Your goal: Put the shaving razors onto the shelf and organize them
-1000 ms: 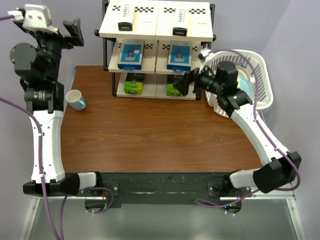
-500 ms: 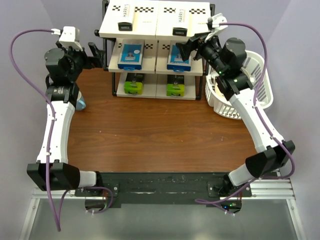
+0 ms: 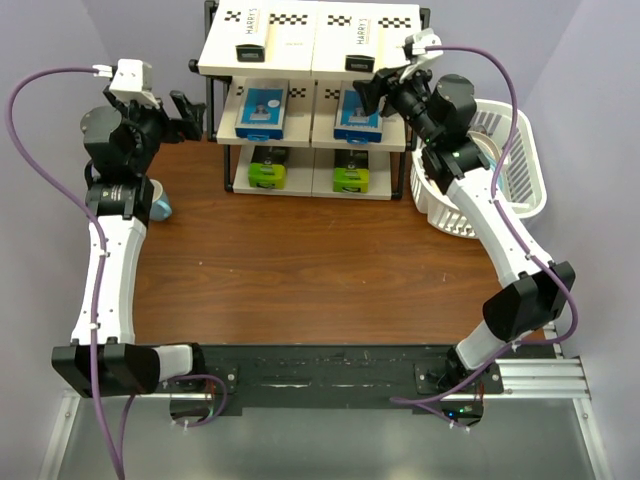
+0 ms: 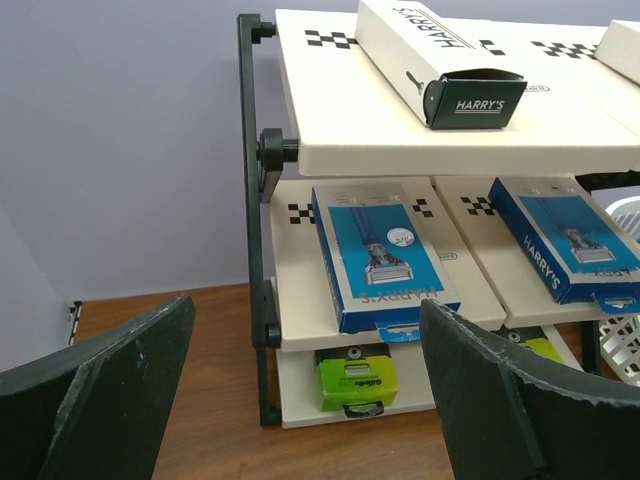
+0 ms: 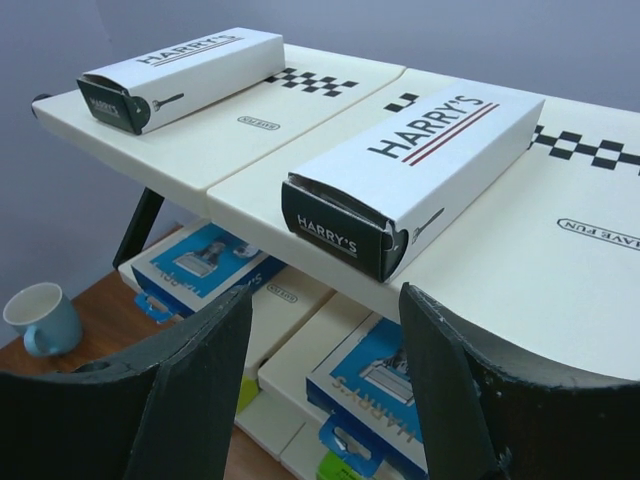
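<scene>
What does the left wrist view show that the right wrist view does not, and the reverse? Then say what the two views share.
Only the left wrist view shows the white basket, cut off at its right edge beside the shelf. Only the right wrist view shows the blue mug, low at its left edge. Both show the white HARRY'S boxes lying on the top tier and the blue boxes on the middle tier.

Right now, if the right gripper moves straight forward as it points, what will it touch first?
Probably the dark end of the nearer HARRY'S box on the shelf; depth is unclear.
</scene>
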You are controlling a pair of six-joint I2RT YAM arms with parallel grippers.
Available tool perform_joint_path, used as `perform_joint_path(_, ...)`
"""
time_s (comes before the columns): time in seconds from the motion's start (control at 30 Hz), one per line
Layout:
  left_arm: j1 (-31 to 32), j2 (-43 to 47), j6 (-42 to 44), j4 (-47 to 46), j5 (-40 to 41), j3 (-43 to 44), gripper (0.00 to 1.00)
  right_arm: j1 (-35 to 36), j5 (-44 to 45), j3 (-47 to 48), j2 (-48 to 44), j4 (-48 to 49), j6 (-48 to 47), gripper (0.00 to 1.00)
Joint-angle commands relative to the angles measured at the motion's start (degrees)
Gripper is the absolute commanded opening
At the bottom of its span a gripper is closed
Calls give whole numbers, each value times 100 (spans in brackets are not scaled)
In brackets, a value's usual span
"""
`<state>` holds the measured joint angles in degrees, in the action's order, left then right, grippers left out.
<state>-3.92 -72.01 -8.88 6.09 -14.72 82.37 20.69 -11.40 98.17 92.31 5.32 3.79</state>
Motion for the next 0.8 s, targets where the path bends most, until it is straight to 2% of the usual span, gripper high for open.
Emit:
perform_joint_path(0.0, -65, 90, -78, -248, -92, -45, 100, -39, 260, 185, -38, 478, 122, 63)
perform_joint_path(0.77, -144, 11, -298, -380, -189, -186, 100, -118, 832, 580, 507, 496, -27, 66)
